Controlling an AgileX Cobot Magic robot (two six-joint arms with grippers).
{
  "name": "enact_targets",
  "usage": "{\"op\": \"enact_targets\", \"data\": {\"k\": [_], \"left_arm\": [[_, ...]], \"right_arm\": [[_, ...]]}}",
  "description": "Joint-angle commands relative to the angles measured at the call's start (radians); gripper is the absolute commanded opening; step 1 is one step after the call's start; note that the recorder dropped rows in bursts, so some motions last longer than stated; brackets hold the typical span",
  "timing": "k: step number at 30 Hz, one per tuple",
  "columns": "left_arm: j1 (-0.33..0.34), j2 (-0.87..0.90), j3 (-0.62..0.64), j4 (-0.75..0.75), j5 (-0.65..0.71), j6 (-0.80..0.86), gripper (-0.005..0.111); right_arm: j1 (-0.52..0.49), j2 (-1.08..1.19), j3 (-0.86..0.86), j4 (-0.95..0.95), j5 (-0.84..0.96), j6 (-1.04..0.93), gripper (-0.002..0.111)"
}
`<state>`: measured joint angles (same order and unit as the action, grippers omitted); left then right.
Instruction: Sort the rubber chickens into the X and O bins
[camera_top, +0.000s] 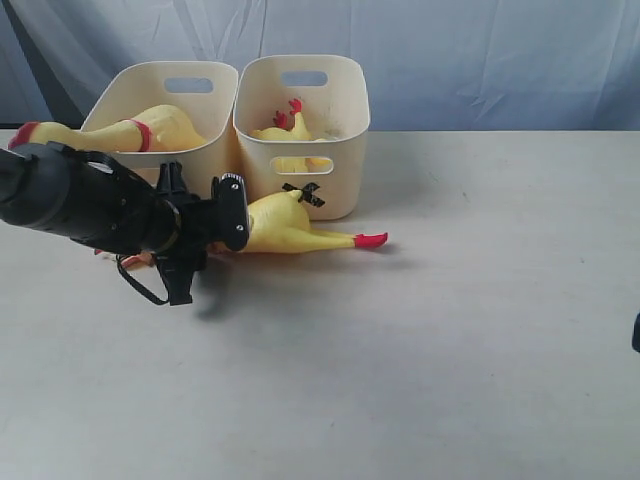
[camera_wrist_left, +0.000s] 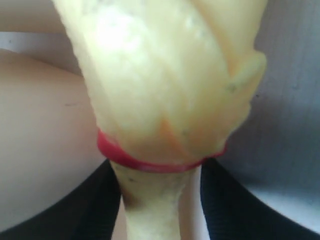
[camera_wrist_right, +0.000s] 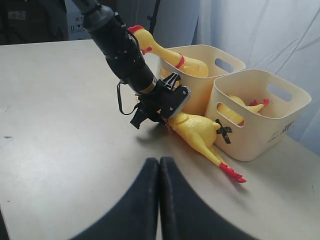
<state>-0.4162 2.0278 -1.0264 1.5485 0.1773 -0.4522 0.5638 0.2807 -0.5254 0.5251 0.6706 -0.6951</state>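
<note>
A yellow rubber chicken (camera_top: 290, 228) lies on the table in front of the bins, red feet (camera_top: 371, 240) to the right. My left gripper (camera_top: 212, 243) is down at its head end. In the left wrist view the jaws of the left gripper (camera_wrist_left: 159, 172) straddle its neck (camera_wrist_left: 150, 205) just below the red band (camera_wrist_left: 150, 164), open, with a slit of room on one side. A second chicken (camera_top: 130, 132) lies in the left bin (camera_top: 200, 160), head over its rim. A third chicken (camera_top: 285, 128) sits in the X bin (camera_top: 345, 150). The left bin's mark is hidden. My right gripper (camera_wrist_right: 159, 162) is shut and empty.
The two cream bins stand side by side at the back of the table against a pale curtain (camera_top: 480, 60). The left arm (camera_top: 80, 200) reaches in from the left, low over the table, and a black cable (camera_top: 140, 285) loops under it.
</note>
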Motion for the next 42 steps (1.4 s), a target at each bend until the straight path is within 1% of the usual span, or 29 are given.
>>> {"op": "enact_targets", "data": {"k": [1, 4, 8, 10, 16, 23, 26, 28, 30, 32, 36, 38, 42], "left_arm": [[0.005, 0.011, -0.002, -0.007, 0.001, -0.011, 0.033], [0.005, 0.011, -0.002, -0.015, -0.001, -0.011, 0.018], [0.005, 0.011, -0.002, -0.057, -0.001, -0.011, 0.005], [0.005, 0.011, -0.002, -0.065, -0.001, -0.011, 0.0], [-0.002, 0.006, -0.002, -0.092, -0.001, -0.011, 0.0], [-0.054, -0.009, 0.0, -0.104, 0.01, -0.007, 0.0], [-0.078, -0.011, 0.0, -0.158, 0.062, -0.005, 0.0], [-0.098, -0.011, 0.0, -0.229, 0.119, 0.03, 0.0], [-0.118, -0.013, 0.0, -0.33, 0.185, 0.117, 0.0], [-0.135, -0.02, 0.0, -0.462, 0.222, 0.25, 0.0], [-0.156, -0.043, 0.0, -0.695, 0.282, 0.46, 0.0], [-0.17, -0.062, 0.0, -0.797, 0.312, 0.512, 0.0], [-0.203, -0.101, 0.0, -0.886, 0.381, 0.541, 0.0]], "right_arm": [[-0.005, -0.004, 0.005, -0.001, -0.008, 0.001, 0.0], [-0.005, -0.004, 0.005, -0.001, -0.01, 0.001, 0.0], [-0.005, -0.004, 0.005, -0.001, -0.013, 0.001, 0.0], [-0.005, -0.004, 0.005, -0.001, -0.013, 0.001, 0.0], [-0.005, -0.004, 0.005, -0.001, -0.013, 0.001, 0.0], [-0.005, -0.004, 0.005, -0.001, -0.013, 0.001, 0.0], [-0.005, -0.004, 0.005, -0.001, -0.013, 0.001, 0.0], [-0.005, -0.004, 0.005, -0.001, -0.013, 0.001, 0.0], [-0.005, -0.004, 0.005, -0.001, -0.013, 0.001, 0.0], [-0.005, -0.004, 0.005, -0.001, -0.013, 0.001, 0.0], [-0.005, -0.004, 0.005, -0.001, -0.011, 0.001, 0.0], [-0.005, -0.004, 0.005, -0.001, -0.011, 0.001, 0.0], [-0.005, -0.004, 0.005, -0.001, -0.011, 0.001, 0.0]]}}
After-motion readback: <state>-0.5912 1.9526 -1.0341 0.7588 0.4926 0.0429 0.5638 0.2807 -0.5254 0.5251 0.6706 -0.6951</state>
